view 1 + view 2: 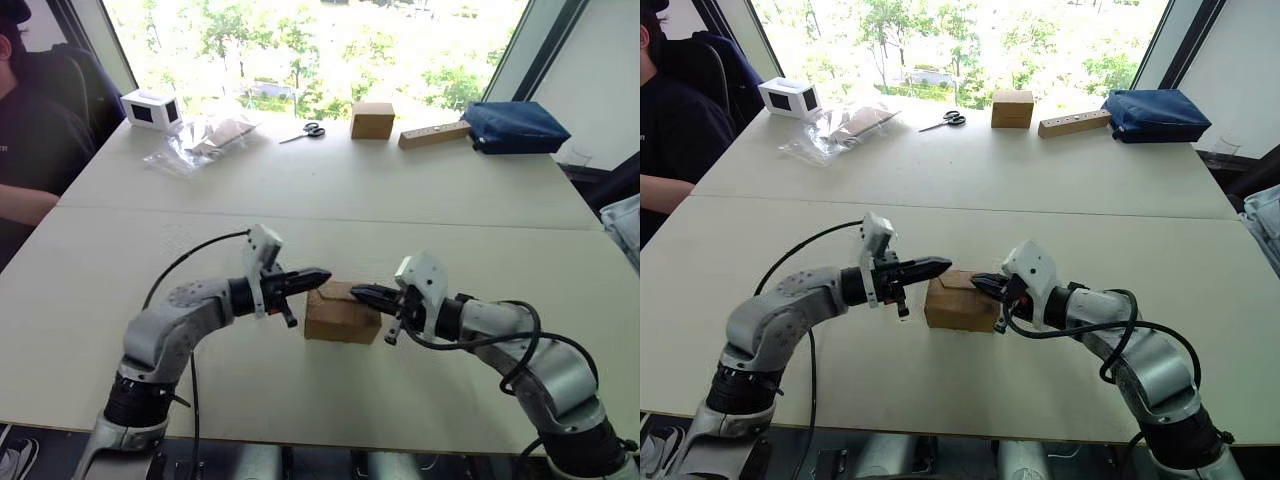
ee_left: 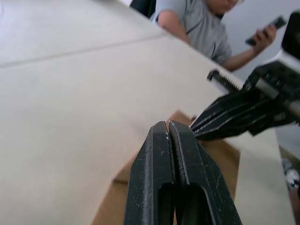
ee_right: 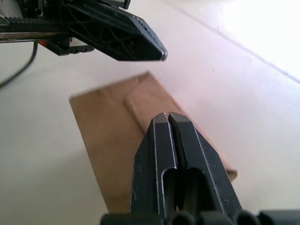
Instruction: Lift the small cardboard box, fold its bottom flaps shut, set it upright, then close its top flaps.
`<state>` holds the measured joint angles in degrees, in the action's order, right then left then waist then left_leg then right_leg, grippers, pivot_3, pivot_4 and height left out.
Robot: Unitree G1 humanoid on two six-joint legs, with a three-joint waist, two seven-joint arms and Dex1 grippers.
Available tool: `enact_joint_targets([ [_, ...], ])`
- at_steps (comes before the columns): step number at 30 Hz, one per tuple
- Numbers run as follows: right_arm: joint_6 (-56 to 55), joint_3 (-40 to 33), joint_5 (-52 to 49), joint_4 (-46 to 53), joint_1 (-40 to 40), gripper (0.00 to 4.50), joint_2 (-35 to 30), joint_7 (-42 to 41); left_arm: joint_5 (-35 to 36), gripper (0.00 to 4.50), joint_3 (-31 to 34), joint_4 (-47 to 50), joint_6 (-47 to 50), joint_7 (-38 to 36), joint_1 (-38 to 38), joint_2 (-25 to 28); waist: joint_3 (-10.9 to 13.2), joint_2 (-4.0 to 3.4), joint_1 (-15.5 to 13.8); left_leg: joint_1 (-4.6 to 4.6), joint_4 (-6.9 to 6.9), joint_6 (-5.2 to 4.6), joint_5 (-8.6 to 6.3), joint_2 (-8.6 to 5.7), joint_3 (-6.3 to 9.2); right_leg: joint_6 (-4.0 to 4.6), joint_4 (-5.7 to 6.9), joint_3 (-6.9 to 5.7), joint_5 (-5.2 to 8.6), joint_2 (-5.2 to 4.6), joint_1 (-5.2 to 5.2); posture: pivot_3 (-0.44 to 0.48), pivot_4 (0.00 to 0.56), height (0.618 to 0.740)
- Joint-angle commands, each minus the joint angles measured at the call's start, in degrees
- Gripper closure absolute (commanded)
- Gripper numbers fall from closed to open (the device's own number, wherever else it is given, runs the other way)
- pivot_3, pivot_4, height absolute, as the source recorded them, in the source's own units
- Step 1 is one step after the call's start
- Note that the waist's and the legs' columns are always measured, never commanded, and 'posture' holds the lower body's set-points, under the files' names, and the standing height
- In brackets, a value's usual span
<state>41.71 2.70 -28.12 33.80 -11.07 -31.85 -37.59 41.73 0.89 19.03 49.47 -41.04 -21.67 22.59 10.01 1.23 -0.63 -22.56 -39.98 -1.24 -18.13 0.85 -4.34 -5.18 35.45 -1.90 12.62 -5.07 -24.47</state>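
Note:
The small cardboard box (image 1: 338, 316) stands on the table near the front edge, plain brown. Its upward face (image 3: 108, 124) shows flaps folded down flat, one overlapping the other. Whatever flaps are on its underside are hidden. My left gripper (image 1: 322, 275) is shut and empty, its tip just over the box's left top edge. From the right, my right gripper (image 1: 360, 292) is also shut and empty, with its tip over the box's top. The two tips point at each other a short gap apart, as the right wrist view shows with the left gripper (image 3: 140, 42) above the box.
At the far side of the table lie a white box with a dark face (image 1: 150, 108), clear plastic bags (image 1: 205, 140), scissors (image 1: 305, 131), a cube-shaped brown box (image 1: 372, 120), a wooden block (image 1: 433, 134) and a blue bag (image 1: 515, 127). A person (image 1: 30, 150) sits at the left.

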Motion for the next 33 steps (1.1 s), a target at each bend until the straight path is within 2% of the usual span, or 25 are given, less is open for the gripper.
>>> enact_joint_targets([
  [1, -0.11, -4.76, -4.46, 2.69, -0.59, 4.5, 0.83, 0.42, 3.47, 4.46, 2.11, 3.67, 2.07, 0.43, 0.19, 1.51, 0.0, 0.0, 0.01, 0.0, 0.0, 0.0, 0.0, 0.0, 0.0, 0.0, 0.0, 0.0, 0.0, 0.0, 0.0, 0.0, 0.15, 0.74],
  [5, 2.16, -11.46, -10.88, 4.84, 0.92, 4.5, -0.57, 0.75, 5.78, 4.46, 6.93, 4.95, 3.57, 0.96, 3.43, 5.79, 0.01, -0.01, 0.04, 0.0, 0.0, 0.0, 0.0, -0.01, -0.01, 0.03, 0.0, 0.0, 0.02, 0.0, 0.0, 0.0, 0.15, 0.74],
  [9, 5.61, -21.19, -17.95, 6.97, 8.79, 4.5, -3.64, 0.31, 4.58, 4.46, 12.23, 5.62, 2.64, 0.92, 9.56, 12.15, 0.01, -0.02, 0.02, 0.03, 0.1, 0.01, -0.01, 0.02, 0.0, 0.05, -0.02, -0.01, 0.03, 0.01, -0.01, 0.0, 0.15, 0.74],
  [12, 6.47, -24.14, -19.27, 7.45, 14.54, 4.5, -6.44, -0.53, 4.46, 4.46, 12.92, 6.74, 2.44, -1.66, 15.02, 16.44, 0.01, -0.03, -0.01, 0.05, 0.12, 0.01, -0.01, 0.01, -0.05, 0.09, -0.1, 0.0, 0.05, -0.04, 0.0, 0.0, 0.15, 0.74],
  [19, 2.76, -23.52, -14.16, 4.59, 22.15, 4.5, -11.79, -4.22, 2.27, 4.46, 12.5, 8.61, -1.45, -4.81, 23.63, 20.14, 0.01, -0.04, -0.05, 0.04, 0.22, 0.02, -0.04, 0.01, -0.13, 0.11, -0.26, 0.0, 0.05, -0.28, -0.04, 0.0, 0.15, 0.74],
  [23, 0.9, -22.0, -12.45, 3.26, 23.1, 4.5, -11.67, -4.55, 1.02, 4.46, 11.58, 8.77, -3.2, -6.2, 26.75, 21.11, 0.02, -0.07, -0.06, 0.04, 0.24, 0.02, -0.04, 0.0, -0.15, 0.11, -0.27, 0.0, 0.06, -0.33, -0.06, 0.0, 0.15, 0.74],
  [33, -0.22, -20.42, -11.37, 2.0, 22.33, 4.5, -11.66, -4.29, 0.92, 4.46, 11.36, 7.67, -4.03, -6.88, 26.21, 21.12, 0.03, -0.1, -0.07, 0.02, 0.27, 0.02, -0.05, -0.01, -0.16, 0.12, -0.29, -0.01, 0.06, -0.39, -0.1, 0.0, 0.15, 0.74],
])
